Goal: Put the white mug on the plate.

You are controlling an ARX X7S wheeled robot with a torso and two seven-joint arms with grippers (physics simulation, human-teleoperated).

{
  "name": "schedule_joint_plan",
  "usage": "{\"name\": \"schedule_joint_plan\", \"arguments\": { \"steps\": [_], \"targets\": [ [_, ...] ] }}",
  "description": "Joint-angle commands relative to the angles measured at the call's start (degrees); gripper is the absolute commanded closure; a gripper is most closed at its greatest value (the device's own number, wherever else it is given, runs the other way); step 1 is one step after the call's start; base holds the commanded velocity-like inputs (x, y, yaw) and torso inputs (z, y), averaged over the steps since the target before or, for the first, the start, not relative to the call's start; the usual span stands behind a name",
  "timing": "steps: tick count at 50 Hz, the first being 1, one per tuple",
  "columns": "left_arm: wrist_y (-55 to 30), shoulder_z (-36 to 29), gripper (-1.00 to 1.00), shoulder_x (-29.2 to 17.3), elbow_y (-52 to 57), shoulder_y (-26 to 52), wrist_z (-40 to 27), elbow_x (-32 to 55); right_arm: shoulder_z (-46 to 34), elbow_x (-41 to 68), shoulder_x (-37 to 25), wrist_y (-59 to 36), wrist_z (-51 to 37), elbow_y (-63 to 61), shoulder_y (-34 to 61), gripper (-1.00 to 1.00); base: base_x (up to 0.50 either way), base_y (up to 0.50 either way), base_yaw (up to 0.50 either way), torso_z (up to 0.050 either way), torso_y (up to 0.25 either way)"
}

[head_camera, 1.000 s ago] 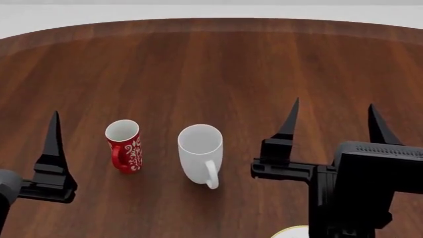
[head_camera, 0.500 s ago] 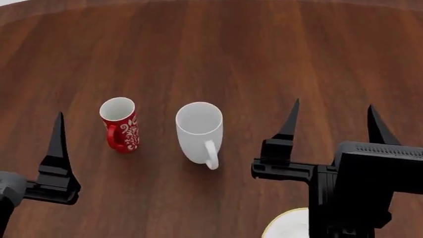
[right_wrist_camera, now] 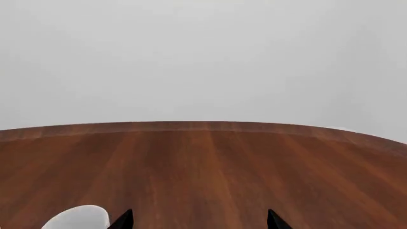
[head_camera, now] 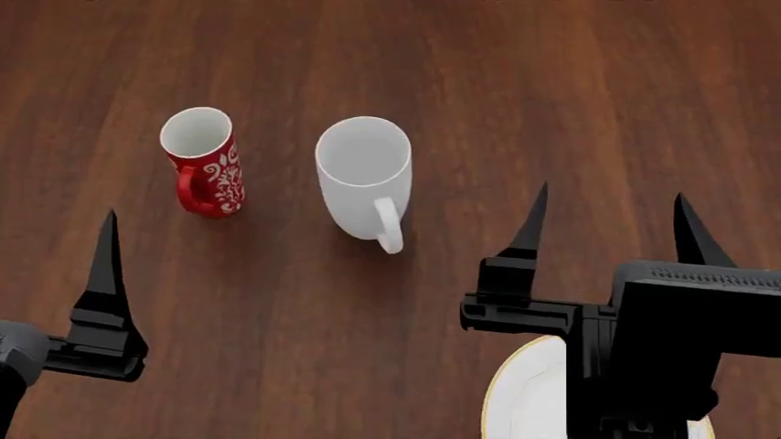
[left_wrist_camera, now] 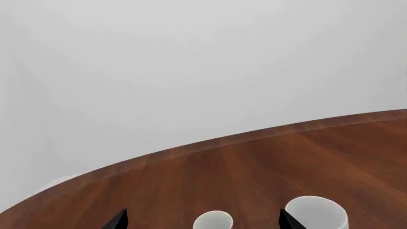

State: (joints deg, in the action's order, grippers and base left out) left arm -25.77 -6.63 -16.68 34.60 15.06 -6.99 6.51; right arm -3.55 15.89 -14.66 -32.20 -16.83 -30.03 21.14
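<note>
The white mug (head_camera: pixel 362 174) stands upright on the wooden table (head_camera: pixel 550 82), its handle toward me. It also shows in the left wrist view (left_wrist_camera: pixel 316 213) and the right wrist view (right_wrist_camera: pixel 76 218). The plate (head_camera: pixel 522 402), white with a gold rim, lies at the near right, mostly hidden under my right arm. My right gripper (head_camera: pixel 612 197) is open and empty, to the right of the white mug and nearer to me, above the plate's far edge. My left gripper (left_wrist_camera: pixel 202 214) is open and empty at the near left; one finger (head_camera: pixel 108 274) shows in the head view.
A red mug (head_camera: pixel 201 160) with a white floral pattern stands upright just left of the white mug; it also shows between the left gripper's fingers in the left wrist view (left_wrist_camera: pixel 213 221). The table's far edge (right_wrist_camera: pixel 203 125) curves across the background.
The head view has tilted down: both mugs have slid up the frame and more of the plate shows at the lower right. Both grippers stay open and hold their places.
</note>
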Motion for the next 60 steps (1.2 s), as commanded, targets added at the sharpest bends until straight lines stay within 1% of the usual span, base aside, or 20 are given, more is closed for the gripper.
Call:
{"name": "schedule_joint_plan", "arguments": {
  "steps": [1, 22, 42, 52, 58, 60],
  "targets": [
    [0.1, -0.5, -1.0, -0.2, -0.1, 0.1, -0.3, -0.1, 0.1, 0.3, -0.3, 0.0, -0.3, -0.3, -0.2, -1.0, 0.0, 0.0, 0.0, 0.0, 0.0],
    [1.0, -1.2, -1.0, -1.0, 0.0, -0.2, -0.8, -0.7, 0.0, 0.6, -0.7, 0.4, -0.9, -0.3, -0.5, -1.0, 0.0, 0.0, 0.0, 0.0, 0.0],
    [1.4, -1.2, -1.0, -1.4, -0.5, 0.0, -1.2, -0.3, -1.0, 0.6, -1.0, 0.1, -1.3, 0.2, 0.2, -1.0, 0.0, 0.0, 0.0, 0.0, -0.181],
    [2.1, -1.0, -1.0, -1.2, -1.5, 0.0, -1.3, 0.4, -1.8, 1.7, -1.9, -4.6, -1.8, -2.3, 2.3, -1.0, 0.0, 0.0, 0.0, 0.0, -0.021],
    [1.9, -0.8, -1.0, -1.2, -1.3, -0.3, -1.5, 0.6, -2.6, 3.6, -2.1, -9.6, -1.3, -3.1, 5.8, -1.0, 0.0, 0.0, 0.0, 0.0, 0.0],
    [2.0, -0.7, -1.0, -1.3, -1.3, -0.5, -1.7, 0.7, -2.1, 6.1, -1.6, -12.9, -0.7, -3.2, 8.4, -1.0, 0.0, 0.0, 0.0, 0.0, 0.0]
  ]
}}
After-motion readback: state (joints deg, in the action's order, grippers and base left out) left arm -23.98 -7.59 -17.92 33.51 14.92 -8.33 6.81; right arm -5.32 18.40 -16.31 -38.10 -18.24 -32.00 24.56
